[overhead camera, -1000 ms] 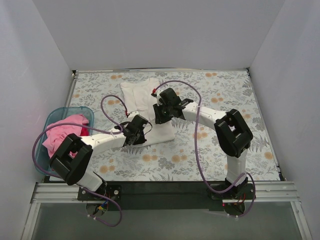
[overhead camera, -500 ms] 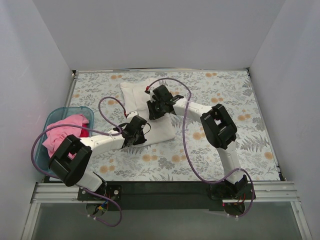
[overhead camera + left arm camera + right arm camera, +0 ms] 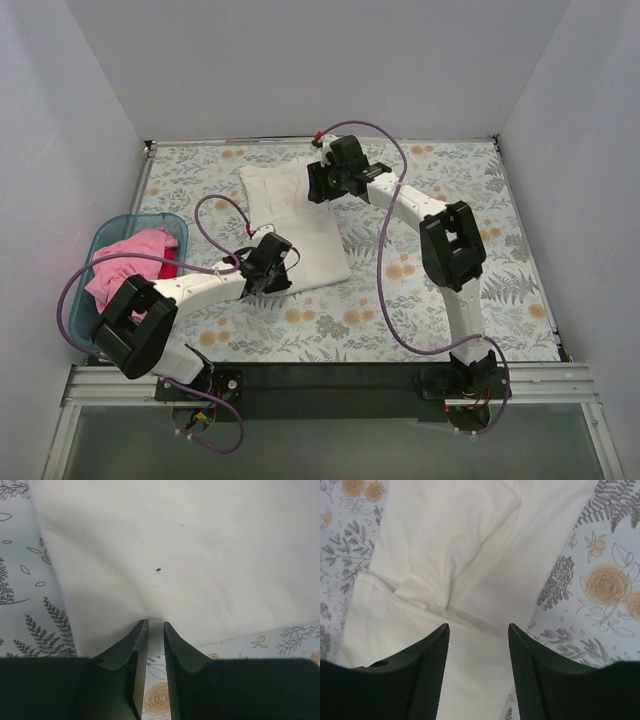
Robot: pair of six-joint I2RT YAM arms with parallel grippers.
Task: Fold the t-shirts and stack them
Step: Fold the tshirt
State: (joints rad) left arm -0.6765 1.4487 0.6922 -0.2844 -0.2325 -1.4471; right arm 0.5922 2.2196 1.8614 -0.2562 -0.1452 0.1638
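Table: a floral cloth [image 3: 450, 200] covers it, with the 2 arm bases at its near edge.
Teal basket [image 3: 150, 217]: stands at the left edge of the table, on the near-left side, well apart from the white shirt.
Basket contents: some red cloth and 1 pink t-shirt [image 3: 135, 265], crumpled and unfolded, heaped above the rim. A purple cable [image 3: 100, 262] of the left arm crosses over it.
Left gripper [image 3: 272, 272]: low at the near-left corner of the white t-shirt.
Left fingers: narrow, with only a slim gap showing in the left wrist view [image 3: 154, 626]. The tips sit right at the shirt's near hem, and soft creases in the cloth run toward them. Whether they pinch the fabric I cannot tell.
White t-shirt [image 3: 290, 210]: lies folded into a rough rectangle on the cloth, left of centre, reaching from mid-table toward the far edge. It is not in the basket and not stacked with the pink one. The left wrist view [image 3: 200, 555] shows a smooth surface with 1 small dark speck [image 3: 158, 570].
Far end of shirt: the right wrist view [image 3: 470, 540] shows layered, rumpled folds.
Right gripper [image 3: 313, 188]: above the far-right part of the white shirt.
Right fingers: wide apart [image 3: 477, 627], with nothing between them.
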